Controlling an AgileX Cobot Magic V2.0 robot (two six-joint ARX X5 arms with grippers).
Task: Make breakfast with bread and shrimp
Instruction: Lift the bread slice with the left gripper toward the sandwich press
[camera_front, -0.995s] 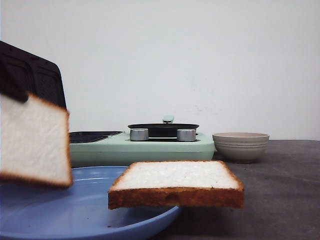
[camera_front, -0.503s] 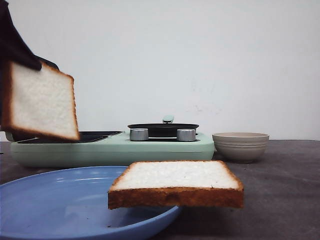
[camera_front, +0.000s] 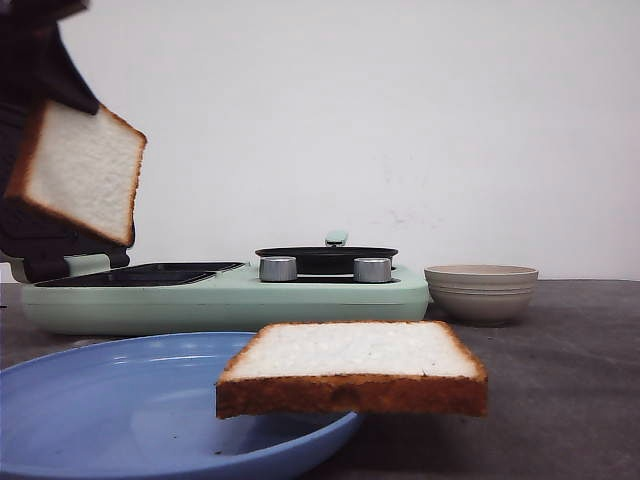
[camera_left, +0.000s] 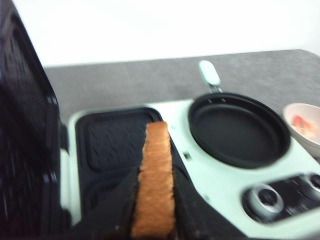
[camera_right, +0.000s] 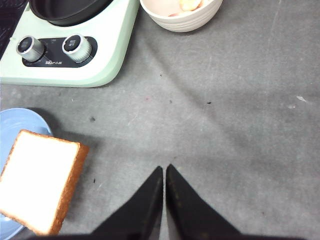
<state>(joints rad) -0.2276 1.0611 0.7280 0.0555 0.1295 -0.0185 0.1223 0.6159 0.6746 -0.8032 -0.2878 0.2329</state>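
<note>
the bread (camera_front: 352, 352) is white with a golden-brown crust, lying on a blue plate (camera_front: 110, 420). the cooker (camera_front: 225, 297) is pale mint green with black ribbed plates (camera_left: 117, 142), a black pan (camera_left: 239, 129) and silver knobs (camera_front: 278, 268). the bowl (camera_front: 481, 292) is beige, holding red-orange and pale shrimp (camera_left: 305, 125), on a speckled dark grey table (camera_right: 225, 115).
</note>
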